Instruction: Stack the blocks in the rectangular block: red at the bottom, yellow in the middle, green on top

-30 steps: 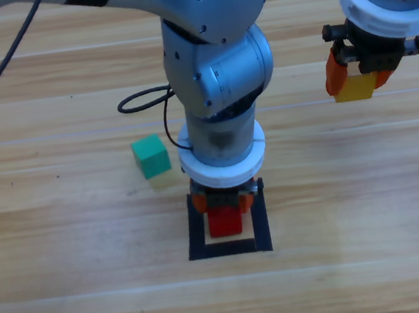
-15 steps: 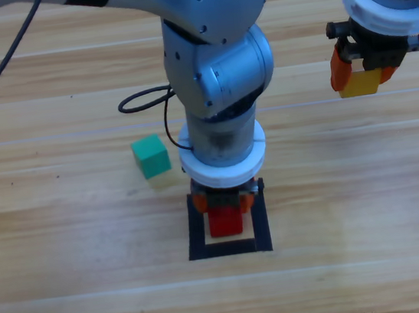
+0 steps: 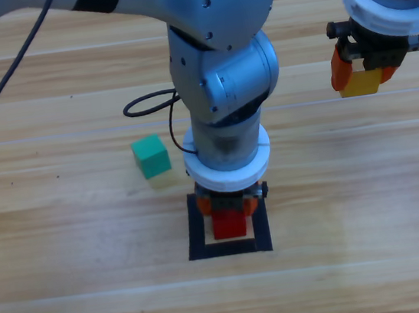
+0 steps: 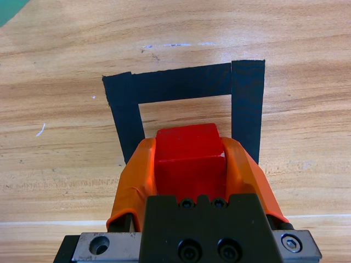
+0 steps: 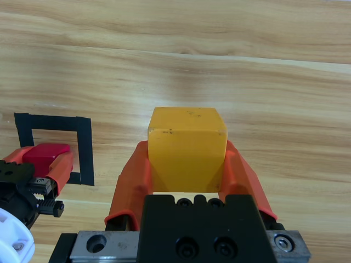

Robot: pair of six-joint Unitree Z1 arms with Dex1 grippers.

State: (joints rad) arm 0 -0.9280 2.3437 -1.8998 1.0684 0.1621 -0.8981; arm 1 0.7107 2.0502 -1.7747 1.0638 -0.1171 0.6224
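The red cube (image 3: 230,224) (image 4: 186,153) sits inside the black tape square (image 3: 197,235) (image 4: 181,85), near its front edge. My left gripper (image 3: 228,212) (image 4: 187,159) reaches straight down over it, jaws shut on the red cube. Up at the right, my right gripper (image 3: 363,74) (image 5: 187,159) hangs above the table, shut on the yellow cube (image 3: 360,83) (image 5: 186,145). The teal-green cube (image 3: 151,156) rests on the wood left of the square, untouched. The right wrist view also shows the tape square (image 5: 85,145) and red cube (image 5: 46,156) at lower left.
The left arm's bulky grey body (image 3: 221,70) towers over the back of the square. A black cable (image 3: 148,103) loops in the air from the left arm. Bare wood lies along the front and right.
The left arm has shifted slightly right and forward with the red cube, deeper into the square. The right gripper with the yellow cube rose a little, then held still.
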